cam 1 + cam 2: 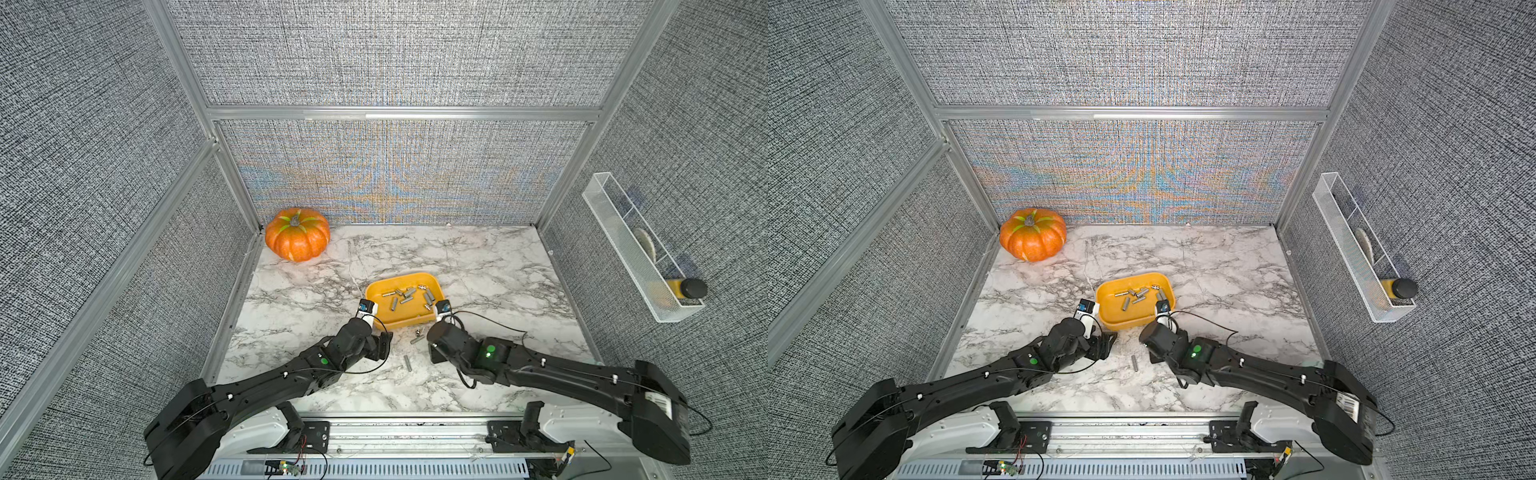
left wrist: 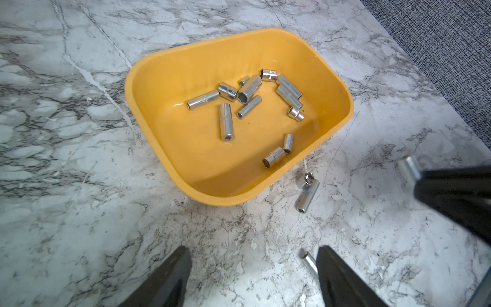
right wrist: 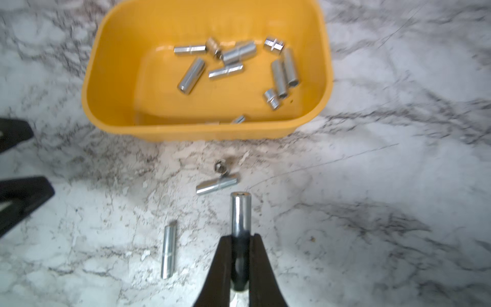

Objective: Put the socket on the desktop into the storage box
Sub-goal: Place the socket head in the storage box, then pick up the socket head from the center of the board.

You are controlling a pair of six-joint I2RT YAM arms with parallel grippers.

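your right gripper (image 3: 240,240) is clamped on a long chrome socket (image 3: 240,212), near the yellow storage box (image 3: 186,131). your left gripper (image 2: 252,268) stands wide, holding nothing. three loose sockets (image 3: 169,251) rest on the marble desktop (image 3: 372,186).

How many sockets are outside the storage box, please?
4: short socket and long socket beside the storage box, lone socket farther from it, held socket in the right gripper. Others may be hidden.

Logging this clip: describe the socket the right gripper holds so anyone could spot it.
Find the yellow storage box on the marble desktop. Nearer the robot, the right gripper is shut on a long chrome socket. Three loose sockets sit nearby; only this one is clamped.
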